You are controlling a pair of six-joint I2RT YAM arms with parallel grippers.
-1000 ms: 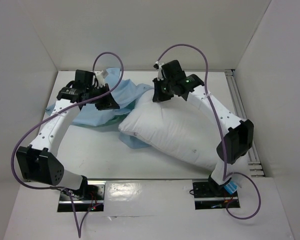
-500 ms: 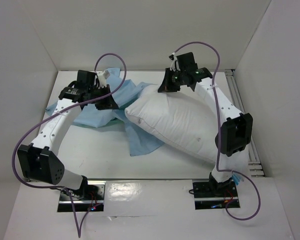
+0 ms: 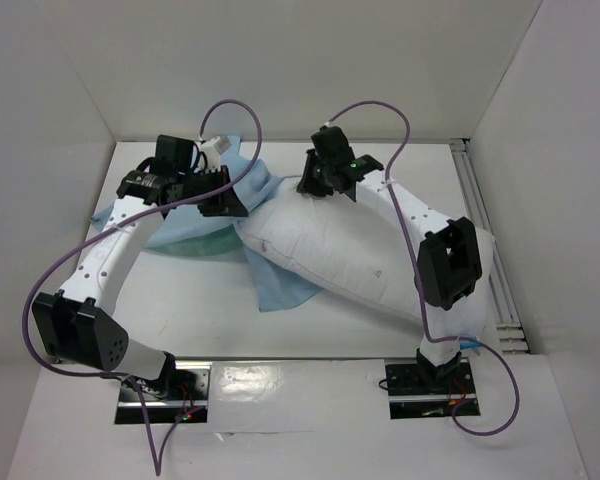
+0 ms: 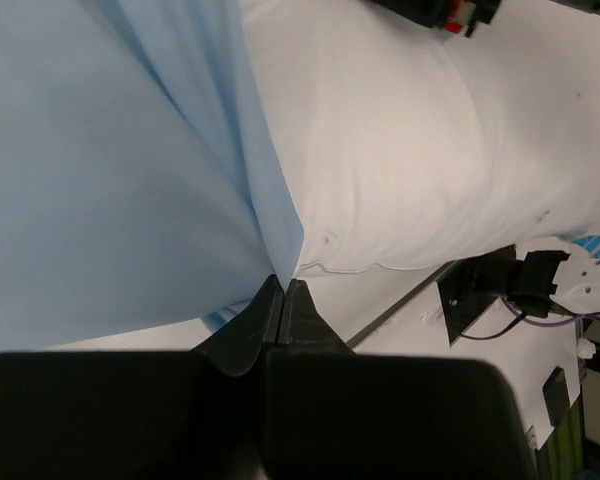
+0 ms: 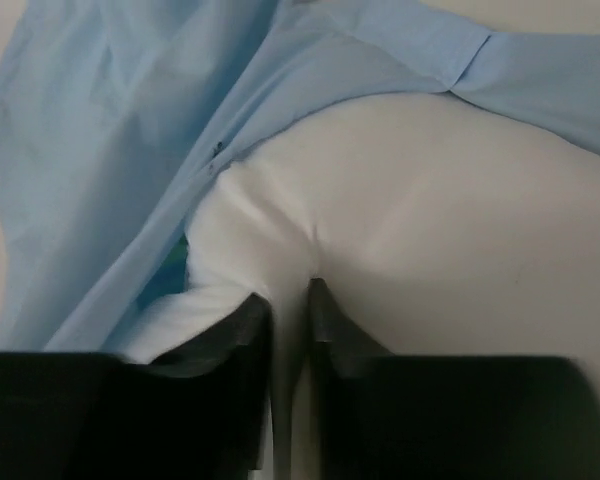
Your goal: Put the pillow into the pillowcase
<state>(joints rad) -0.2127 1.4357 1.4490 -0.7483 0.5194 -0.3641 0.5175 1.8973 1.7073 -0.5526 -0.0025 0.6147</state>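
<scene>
Plump white pillow (image 3: pixel 350 250) lying diagonally, far end seemingly tucked into wrinkled pale-blue pillowcase (image 3: pixel 280 288)

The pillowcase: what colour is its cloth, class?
Plain pale blue, with no pattern. The pillowcase shows best in the left wrist view.

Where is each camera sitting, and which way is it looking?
Top camera: high behind the arms, looking down at the table; shows both arms, the pillow and the pillowcase.
Left wrist camera: on the left arm, looking along the left gripper, shut on the pillowcase edge; its black fingers show.
Right wrist camera: on the right arm, looking along the right gripper, opening on the pillow; its fingers show.
Shared: both wrist views show the white pillow beside the blue pillowcase.
</scene>
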